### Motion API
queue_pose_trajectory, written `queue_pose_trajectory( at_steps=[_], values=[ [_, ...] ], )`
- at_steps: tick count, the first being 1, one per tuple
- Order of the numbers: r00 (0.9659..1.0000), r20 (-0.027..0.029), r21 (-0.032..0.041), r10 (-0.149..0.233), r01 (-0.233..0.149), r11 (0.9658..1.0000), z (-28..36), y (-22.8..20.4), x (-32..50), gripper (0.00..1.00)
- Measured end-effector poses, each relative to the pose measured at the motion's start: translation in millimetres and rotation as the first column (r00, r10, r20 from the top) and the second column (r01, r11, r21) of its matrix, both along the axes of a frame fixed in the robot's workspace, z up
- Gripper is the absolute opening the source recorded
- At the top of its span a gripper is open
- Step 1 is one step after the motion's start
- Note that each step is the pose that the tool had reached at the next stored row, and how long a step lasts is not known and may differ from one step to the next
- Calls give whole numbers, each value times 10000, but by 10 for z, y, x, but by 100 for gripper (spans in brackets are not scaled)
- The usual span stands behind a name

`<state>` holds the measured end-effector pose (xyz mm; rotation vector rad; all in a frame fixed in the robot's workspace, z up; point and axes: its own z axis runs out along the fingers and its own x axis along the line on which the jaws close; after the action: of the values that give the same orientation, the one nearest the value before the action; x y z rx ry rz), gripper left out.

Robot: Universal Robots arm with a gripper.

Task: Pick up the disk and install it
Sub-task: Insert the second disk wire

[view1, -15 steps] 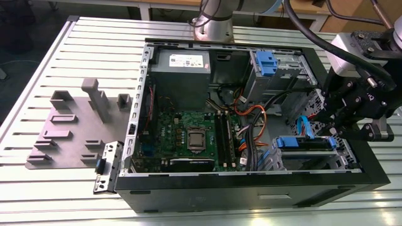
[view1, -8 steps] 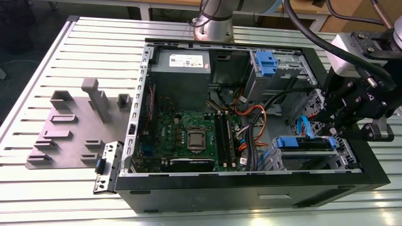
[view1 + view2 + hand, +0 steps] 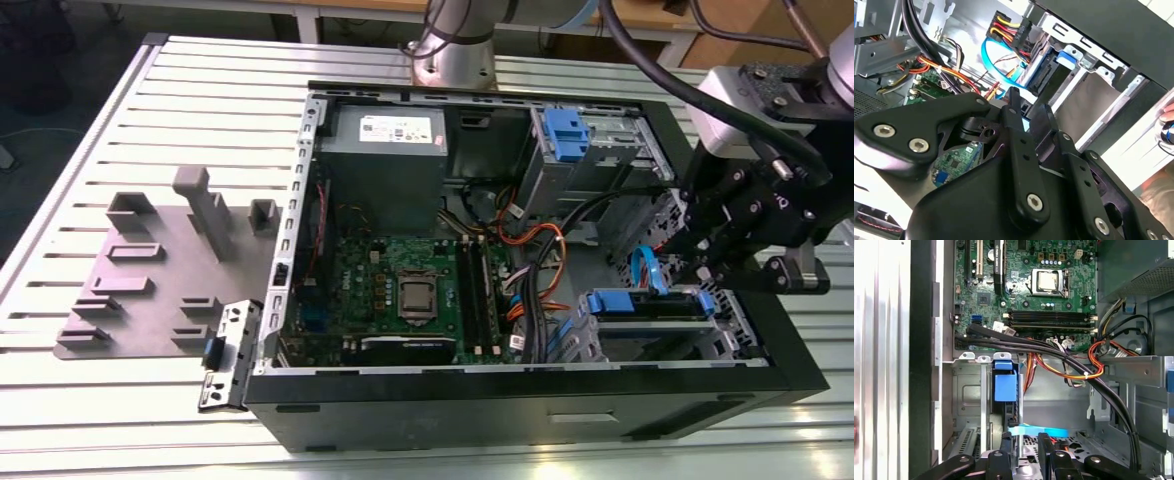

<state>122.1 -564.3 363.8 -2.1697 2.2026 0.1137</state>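
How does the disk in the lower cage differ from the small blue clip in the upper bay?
The disk runs wide across the lower cage; the blue clip stands narrow in the upper bay. The gripper is beside the disk, well away from the blue clip. Both show blue plastic.

The computer case (image 3: 534,405) is showing matt black painted sheet metal outside and bare grey steel inside. The table (image 3: 120,130) is presenting ribbed, brushed aluminium slats reflecting light. The fixture plate (image 3: 147,270) is appearing as dull grey moulded plastic. The motherboard (image 3: 400,280) is displaying glossy green laminate. The disk (image 3: 647,303) is showing a smooth blue plastic carrier rail. The gripper (image 3: 1026,107) is showing satin black metal links with bright steel screws. The cables (image 3: 1074,360) are wearing smooth black, orange and red plastic sheathing.
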Motion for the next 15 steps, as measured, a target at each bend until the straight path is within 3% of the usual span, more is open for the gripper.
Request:
queue_pose_trajectory(
  at_steps=[8, 15],
  values=[
    [10000, 0, 82, -1, 1, 10000, -42, 73, 0, 35],
    [10000, -1, 103, 0, 0, 9999, -67, 138, 13, 35]
  ],
)
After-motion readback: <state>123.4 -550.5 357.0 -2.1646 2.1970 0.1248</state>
